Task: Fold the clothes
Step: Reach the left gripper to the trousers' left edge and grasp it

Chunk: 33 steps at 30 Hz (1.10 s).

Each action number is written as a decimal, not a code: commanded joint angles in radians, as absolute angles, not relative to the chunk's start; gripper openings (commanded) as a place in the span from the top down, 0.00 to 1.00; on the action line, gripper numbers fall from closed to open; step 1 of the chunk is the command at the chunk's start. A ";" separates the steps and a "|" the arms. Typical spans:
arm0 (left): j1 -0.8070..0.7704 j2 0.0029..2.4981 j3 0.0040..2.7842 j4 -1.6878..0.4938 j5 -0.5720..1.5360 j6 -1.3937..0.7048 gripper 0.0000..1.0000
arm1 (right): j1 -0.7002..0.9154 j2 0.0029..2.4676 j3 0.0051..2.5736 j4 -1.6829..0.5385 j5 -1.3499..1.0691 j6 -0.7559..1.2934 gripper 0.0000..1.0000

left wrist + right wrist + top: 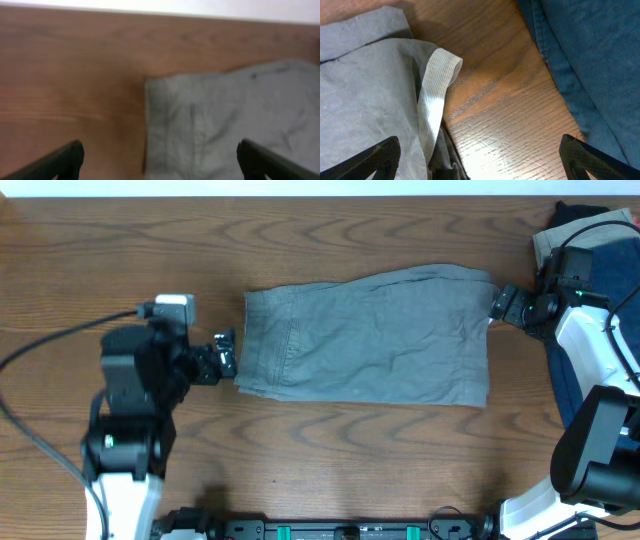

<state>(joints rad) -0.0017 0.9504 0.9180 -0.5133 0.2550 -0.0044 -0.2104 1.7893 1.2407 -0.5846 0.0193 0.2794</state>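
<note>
Wood worktop | grey shorts flat, centre | left fingers apart, beside shorts | right fingers apart, beside shorts | navy garment at right edge

Grey shorts are recorded across the left of the frame, with a pale ribbed waistband turned outward at their edge. Bare table is exposed at centre. A navy-blue garment is noted at upper right. The right gripper is seen spread wide, its fingertips in the lower corners.

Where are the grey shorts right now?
In the overhead view, the grey shorts lie spread flat in the middle of the table, between the left arm and the right arm, with blue clothes further right.
</note>
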 commanded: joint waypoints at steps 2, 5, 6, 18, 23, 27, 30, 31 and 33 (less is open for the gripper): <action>0.001 1.158 1.153 -0.741 0.342 0.006 0.02 | -0.214 1.798 1.250 -0.584 0.029 0.268 0.01; 0.001 1.322 1.332 -0.969 0.336 0.016 0.02 | -0.214 1.798 1.250 -0.584 0.029 0.268 0.01; 0.001 1.374 1.385 -1.028 0.335 0.018 0.02 | -0.214 1.798 1.250 -0.584 0.029 0.268 0.01; 0.001 1.668 1.457 -0.886 0.323 -0.014 0.02 | -0.214 1.798 1.250 -0.584 0.029 0.268 0.01; 0.001 1.779 1.457 -0.869 0.393 -0.012 0.02 | -0.214 1.797 1.250 -0.584 0.029 0.268 0.01; 0.002 1.859 1.457 -0.873 0.412 -0.012 0.02 | -0.214 1.798 1.250 -0.584 0.029 0.268 0.01; 0.002 1.912 1.457 -0.872 0.419 -0.007 0.02 | -0.214 1.798 1.250 -0.584 0.029 0.268 0.01; 0.002 1.929 1.457 -0.872 0.437 0.007 0.02 | -0.214 1.797 1.250 -0.584 0.029 0.268 0.01; 0.006 1.964 1.457 -0.873 0.493 0.043 0.02 | -0.214 1.798 1.250 -0.584 0.029 0.268 0.01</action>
